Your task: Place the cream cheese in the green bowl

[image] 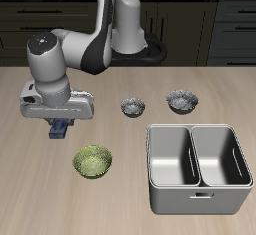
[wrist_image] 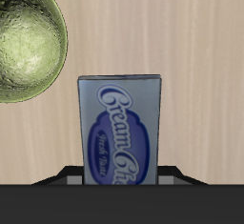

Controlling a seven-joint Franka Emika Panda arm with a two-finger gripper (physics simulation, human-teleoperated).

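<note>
The cream cheese (wrist_image: 119, 128) is a small pale grey-blue box with a dark blue label. It sits between the fingers of my gripper (image: 61, 127), which is shut on it and holds it a little above the table. In the exterior view the box (image: 62, 133) shows as a dark blue bit under the hand. The green bowl (image: 92, 161) is round, yellow-green and mottled inside. It stands on the table nearer the front edge, close beside the gripper. In the wrist view the bowl (wrist_image: 27, 42) lies just off the box's corner.
Two small grey metallic bowls (image: 133, 107) (image: 181, 101) stand farther back, mid-table. A steel double basin (image: 198, 167) sits near the front edge, on the far side of the green bowl from the gripper.
</note>
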